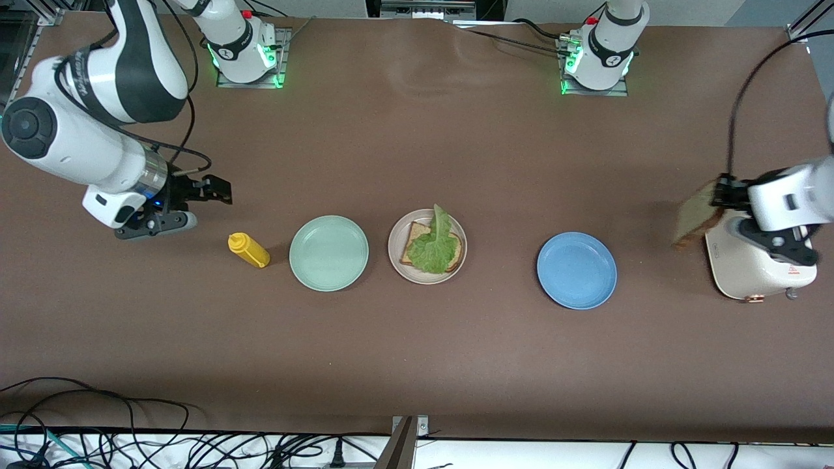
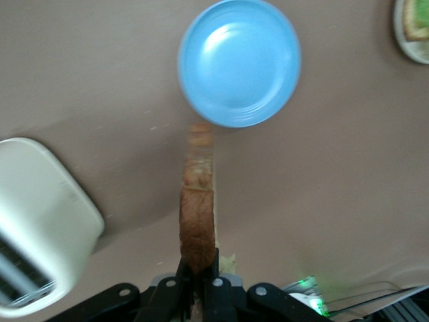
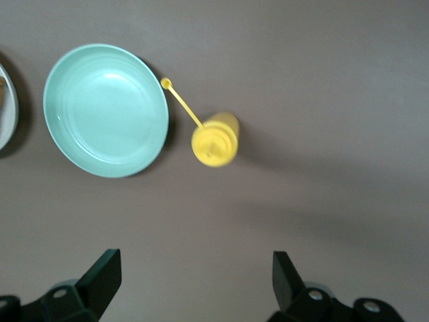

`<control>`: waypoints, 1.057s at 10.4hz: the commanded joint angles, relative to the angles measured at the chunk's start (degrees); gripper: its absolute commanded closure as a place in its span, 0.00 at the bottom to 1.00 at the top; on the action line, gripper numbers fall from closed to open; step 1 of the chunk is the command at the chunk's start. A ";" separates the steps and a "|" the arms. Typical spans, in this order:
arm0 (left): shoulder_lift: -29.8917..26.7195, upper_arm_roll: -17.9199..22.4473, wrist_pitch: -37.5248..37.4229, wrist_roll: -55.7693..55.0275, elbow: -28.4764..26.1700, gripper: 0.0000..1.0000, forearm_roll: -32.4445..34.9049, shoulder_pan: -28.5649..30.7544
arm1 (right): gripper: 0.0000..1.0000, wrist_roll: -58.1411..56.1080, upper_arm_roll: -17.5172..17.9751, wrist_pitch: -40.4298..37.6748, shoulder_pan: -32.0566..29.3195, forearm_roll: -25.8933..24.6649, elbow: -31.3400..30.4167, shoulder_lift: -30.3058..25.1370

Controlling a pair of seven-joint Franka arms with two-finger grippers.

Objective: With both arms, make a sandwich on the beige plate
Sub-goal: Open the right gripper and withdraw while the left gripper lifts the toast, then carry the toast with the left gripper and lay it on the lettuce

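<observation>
The beige plate (image 1: 427, 246) sits mid-table with one brown bread slice (image 1: 417, 246) on it and a crinkled green lettuce leaf (image 1: 435, 244) on top. A corner of this plate shows in the left wrist view (image 2: 412, 30). My left gripper (image 1: 720, 195) is shut on a second brown bread slice (image 1: 696, 213), seen edge-on in the left wrist view (image 2: 197, 215), and holds it in the air beside the toaster. My right gripper (image 1: 218, 189) is open and empty over bare table near the yellow bottle; its fingertips (image 3: 104, 272) stand wide apart.
A mint-green plate (image 1: 329, 253) lies beside the beige plate, toward the right arm's end. A yellow squeeze bottle (image 1: 248, 249) lies beside it. A blue plate (image 1: 576, 270) sits between the beige plate and the cream toaster (image 1: 756, 267). Cables run along the near table edge.
</observation>
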 commanded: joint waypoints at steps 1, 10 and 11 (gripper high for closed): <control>5.16 -0.39 0.03 -7.00 0.52 1.00 -9.93 -5.31 | 0.00 6.95 0.75 -11.85 -1.26 -3.04 6.80 0.71; 22.33 -0.48 26.93 -13.11 0.97 1.00 -48.54 -20.80 | 0.00 10.68 2.25 -13.49 -2.74 -6.83 0.06 -7.98; 24.25 -0.40 26.93 -10.66 0.96 1.00 -50.83 -21.51 | 0.00 10.59 2.25 -13.83 -2.92 -6.83 0.06 -8.07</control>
